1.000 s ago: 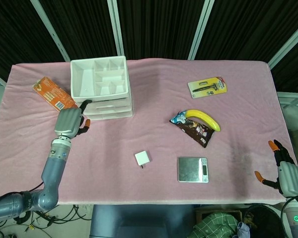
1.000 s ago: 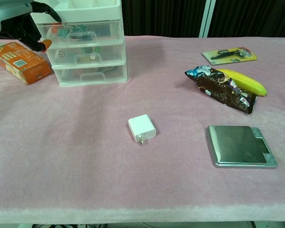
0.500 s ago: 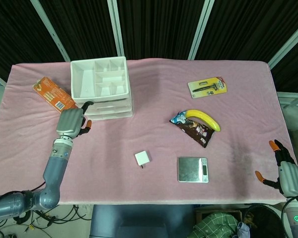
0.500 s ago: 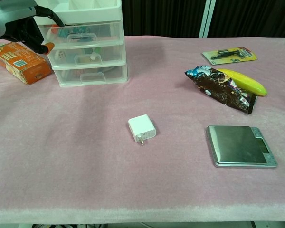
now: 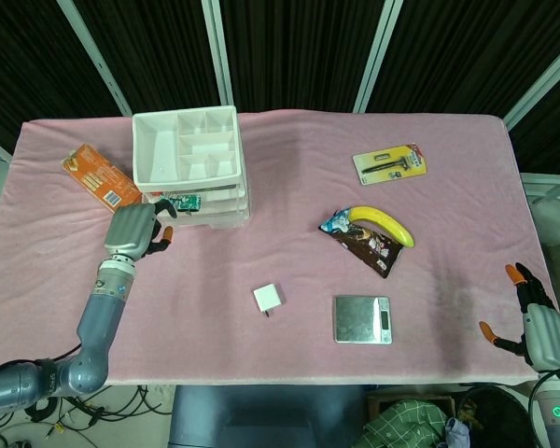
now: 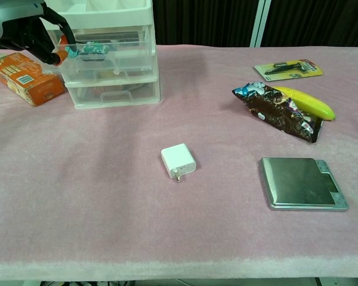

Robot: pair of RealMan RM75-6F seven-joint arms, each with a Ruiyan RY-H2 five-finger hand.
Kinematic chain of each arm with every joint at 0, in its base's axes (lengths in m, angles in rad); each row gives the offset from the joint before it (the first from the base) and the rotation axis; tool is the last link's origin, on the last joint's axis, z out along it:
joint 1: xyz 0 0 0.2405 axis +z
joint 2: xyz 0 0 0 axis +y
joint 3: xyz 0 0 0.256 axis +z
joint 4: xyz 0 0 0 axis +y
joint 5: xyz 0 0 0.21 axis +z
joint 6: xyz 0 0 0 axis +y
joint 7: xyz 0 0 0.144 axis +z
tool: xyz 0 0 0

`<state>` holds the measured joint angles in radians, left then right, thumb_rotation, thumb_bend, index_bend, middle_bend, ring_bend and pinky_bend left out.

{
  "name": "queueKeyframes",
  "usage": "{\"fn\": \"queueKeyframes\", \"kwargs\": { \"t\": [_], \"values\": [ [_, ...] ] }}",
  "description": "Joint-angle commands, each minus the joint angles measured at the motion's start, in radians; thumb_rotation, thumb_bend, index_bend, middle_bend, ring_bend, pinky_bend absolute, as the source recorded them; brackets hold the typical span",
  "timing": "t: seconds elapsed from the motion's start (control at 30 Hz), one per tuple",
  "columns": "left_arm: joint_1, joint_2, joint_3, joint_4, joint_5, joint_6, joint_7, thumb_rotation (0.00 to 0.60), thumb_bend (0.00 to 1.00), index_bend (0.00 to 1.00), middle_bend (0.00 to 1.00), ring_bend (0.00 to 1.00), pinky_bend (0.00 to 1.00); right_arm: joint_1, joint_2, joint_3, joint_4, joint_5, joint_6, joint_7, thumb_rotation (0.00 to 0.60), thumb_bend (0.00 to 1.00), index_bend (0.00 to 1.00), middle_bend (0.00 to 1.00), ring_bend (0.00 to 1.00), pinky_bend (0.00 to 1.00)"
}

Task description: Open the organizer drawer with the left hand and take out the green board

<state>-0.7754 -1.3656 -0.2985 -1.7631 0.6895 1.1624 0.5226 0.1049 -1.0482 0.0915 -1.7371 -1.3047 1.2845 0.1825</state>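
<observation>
The white three-drawer organizer [image 5: 187,149] stands at the back left of the pink table; in the chest view the organizer [image 6: 113,89] is at the top left. Its top drawer [image 5: 210,211] is pulled out toward me, and the green board [image 5: 185,202] lies in its left part. The chest view shows the green board [image 6: 90,47] inside the clear top drawer [image 6: 116,59]. My left hand [image 5: 133,231] hooks its fingers on that drawer's front left corner; the left hand [image 6: 24,30] shows there too. Off the table's front right corner my right hand [image 5: 534,322] hangs with fingers spread, holding nothing.
An orange box [image 5: 103,177] lies left of the organizer. A white charger [image 5: 268,299] and a metal scale [image 5: 361,319] lie near the front. A banana [image 5: 383,224] on a snack bag [image 5: 359,245] and a razor pack [image 5: 389,163] lie to the right.
My left hand has drawn the top drawer out toward me, and the green board now shows in the head view. The right hand has stayed where it was.
</observation>
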Motion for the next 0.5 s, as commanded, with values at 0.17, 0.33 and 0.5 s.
{"fn": "queueKeyframes", "kwargs": {
  "t": [0.17,0.33,0.5],
  "values": [
    [0.003,0.027,0.005,-0.046,0.006,-0.007,-0.007,0.6,0.48,0.43,0.99,0.98,0.98,0.0,-0.001,0.0,-0.001,-0.003,0.002,0.0,0.6,0.18,0.06,0.0,0.0,0.16],
    [0.012,0.053,0.022,-0.095,0.017,-0.007,-0.006,0.6,0.48,0.43,0.99,0.98,0.98,-0.001,-0.001,0.001,0.001,-0.002,0.004,0.002,0.6,0.18,0.06,0.0,0.0,0.16],
    [0.023,0.079,0.044,-0.135,0.017,-0.009,-0.001,0.6,0.48,0.43,0.99,0.98,0.98,-0.001,-0.001,0.003,0.002,-0.002,0.005,0.005,0.6,0.18,0.06,0.0,0.0,0.16]
  ]
}}
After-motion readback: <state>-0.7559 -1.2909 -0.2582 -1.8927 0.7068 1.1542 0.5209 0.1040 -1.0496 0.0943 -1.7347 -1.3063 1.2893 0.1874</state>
